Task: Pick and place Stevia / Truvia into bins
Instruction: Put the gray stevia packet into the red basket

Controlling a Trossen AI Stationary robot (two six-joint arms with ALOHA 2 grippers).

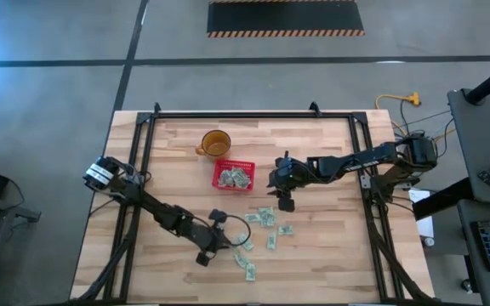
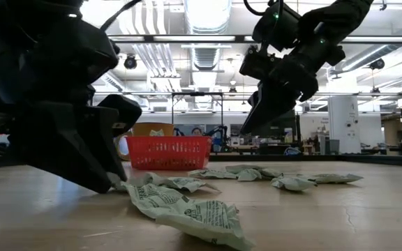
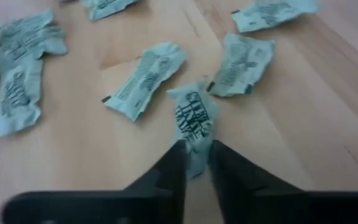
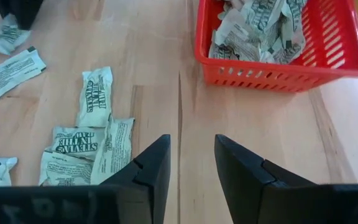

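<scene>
The Stevia sachets (image 1: 266,223) lay scattered on the table (image 1: 330,255) near and right of the red basket (image 1: 233,177), which already held several. The left gripper (image 3: 196,163) had closed on one sachet (image 3: 193,121) by its end only; such a shallow hold risked a slip or a tear during lift. The right gripper (image 4: 192,163) hung empty, fingers apart, beside the basket. The amber cup (image 1: 215,142) stood just beyond the basket and could be struck. A carry by the left arm risked meeting the right arm.
</scene>
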